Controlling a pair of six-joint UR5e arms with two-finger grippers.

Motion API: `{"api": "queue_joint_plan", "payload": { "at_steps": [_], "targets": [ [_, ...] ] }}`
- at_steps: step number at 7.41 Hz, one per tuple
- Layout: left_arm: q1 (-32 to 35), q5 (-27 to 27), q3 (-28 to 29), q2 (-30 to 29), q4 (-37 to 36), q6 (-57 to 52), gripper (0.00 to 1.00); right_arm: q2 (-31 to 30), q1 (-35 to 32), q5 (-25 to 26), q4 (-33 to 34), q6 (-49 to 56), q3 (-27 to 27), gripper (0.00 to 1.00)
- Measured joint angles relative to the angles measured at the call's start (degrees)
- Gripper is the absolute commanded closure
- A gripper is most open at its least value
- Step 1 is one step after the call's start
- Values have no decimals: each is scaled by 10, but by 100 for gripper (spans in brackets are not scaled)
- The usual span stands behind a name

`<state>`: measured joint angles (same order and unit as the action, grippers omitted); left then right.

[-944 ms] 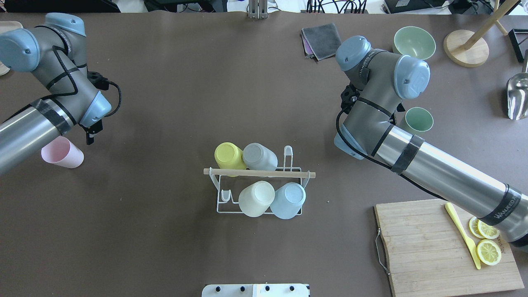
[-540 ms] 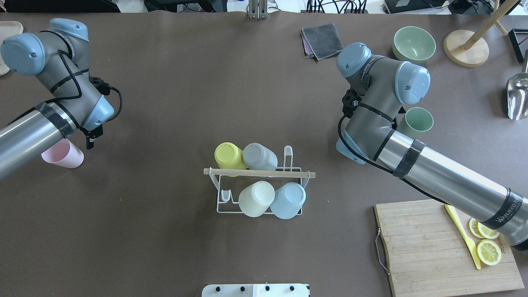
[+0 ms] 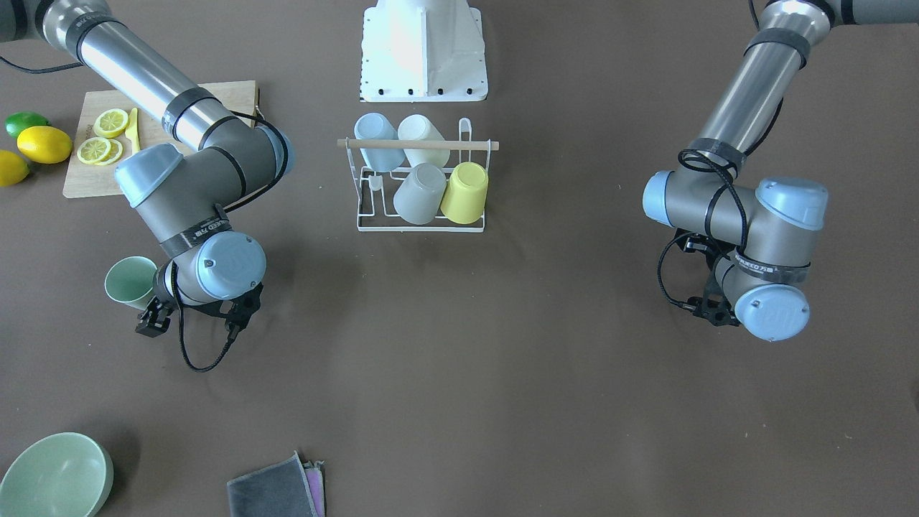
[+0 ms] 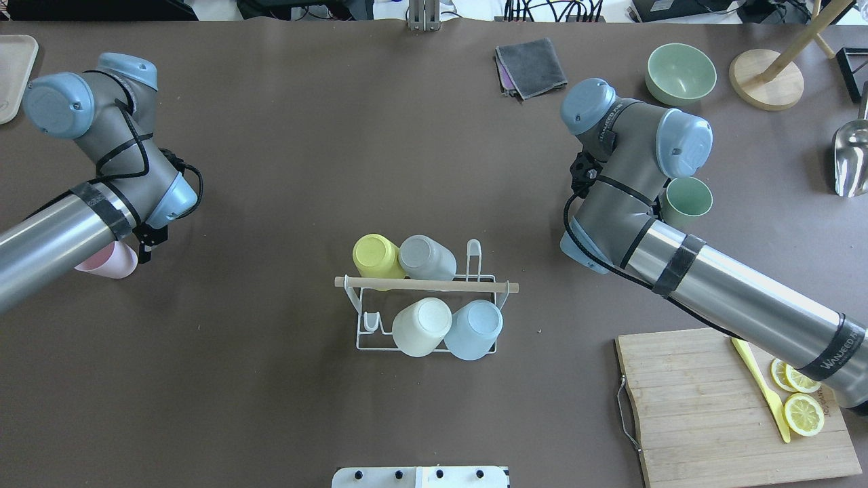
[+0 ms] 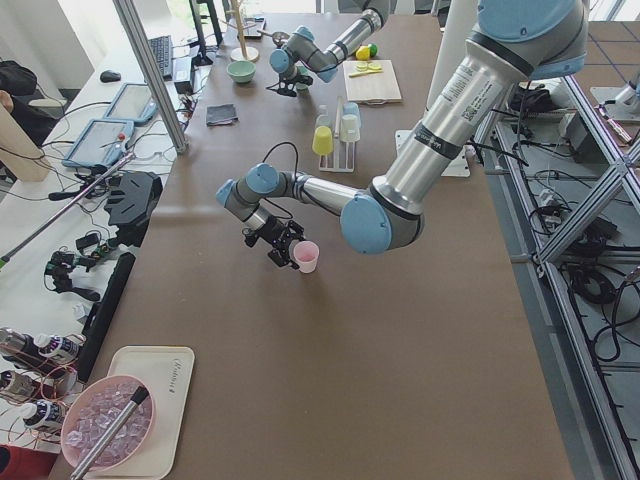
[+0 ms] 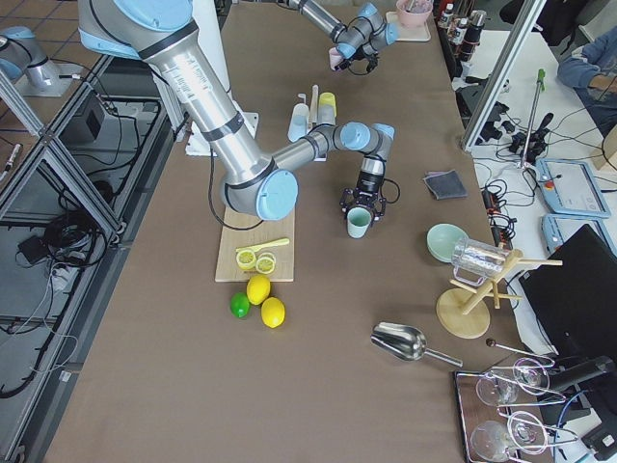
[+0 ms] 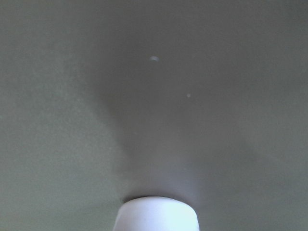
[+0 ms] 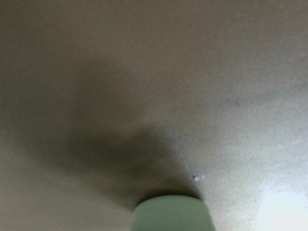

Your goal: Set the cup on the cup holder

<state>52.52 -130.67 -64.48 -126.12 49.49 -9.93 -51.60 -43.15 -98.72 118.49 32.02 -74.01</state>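
Pink cup [image 4: 114,261]: mostly covered by the left arm [image 4: 54,234] from overhead.
Green cup [image 4: 692,200]: partly hidden behind the right wrist [image 4: 627,196]; blurred and cropped up close.
Left tool [image 5: 286,247]: jaw gap wide open.
Right tool [image 6: 359,204]: masked by its wrist.

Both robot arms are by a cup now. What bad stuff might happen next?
The cup holder already carries four cups, so only two prongs look free; a new cup may bump a neighbour. The left gripper is at the pink cup and the right gripper at the green cup; if both head there together, they may clash.
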Motion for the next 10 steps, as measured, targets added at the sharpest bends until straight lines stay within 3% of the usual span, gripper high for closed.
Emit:
{"api": "queue_joint_plan", "payload": {
  "at_steps": [6, 7, 8, 9, 10],
  "targets": [
    [-16, 11, 5, 7, -6, -4, 3, -6, -1, -1, -1, -1, 0, 0],
    [-16, 16, 5, 7, -6, -5, 14, -9, -2, -1, -4, 0, 0, 0],
    [-16, 27, 4, 7, -6, -7, 58, -14, -2, -1, -9, 1, -1, 0],
    [-16, 35, 4, 7, -6, -15, 92, -18, -4, -2, -12, 3, -3, 0],
    [-16, 38, 3, 7, -10, -24, 100, -23, -5, -2, -16, 4, -4, 0]
  ]
}}
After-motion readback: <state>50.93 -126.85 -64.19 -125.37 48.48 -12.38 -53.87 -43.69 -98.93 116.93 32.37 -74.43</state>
